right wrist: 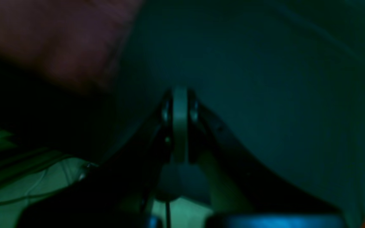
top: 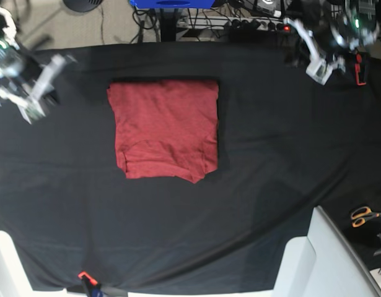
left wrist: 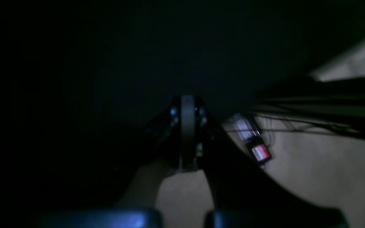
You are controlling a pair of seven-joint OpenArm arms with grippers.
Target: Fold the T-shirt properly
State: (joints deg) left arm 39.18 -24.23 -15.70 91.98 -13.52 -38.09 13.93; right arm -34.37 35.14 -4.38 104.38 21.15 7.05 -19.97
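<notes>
Black cloth (top: pixel 271 154): folded T-shirt (top: pixel 165 127) centre, both pincers well apart

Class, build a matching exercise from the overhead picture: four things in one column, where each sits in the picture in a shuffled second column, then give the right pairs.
Things:
1. T-shirt
2. scissors
3. left gripper
4. right gripper

Places:
A. far right edge, orange handles
B. upper left, over the black cloth sheet
C. folded flat, left of centre
D. upper right, near the sheet's corner

Pairs: 1-C, 2-A, 3-D, 4-B
</notes>
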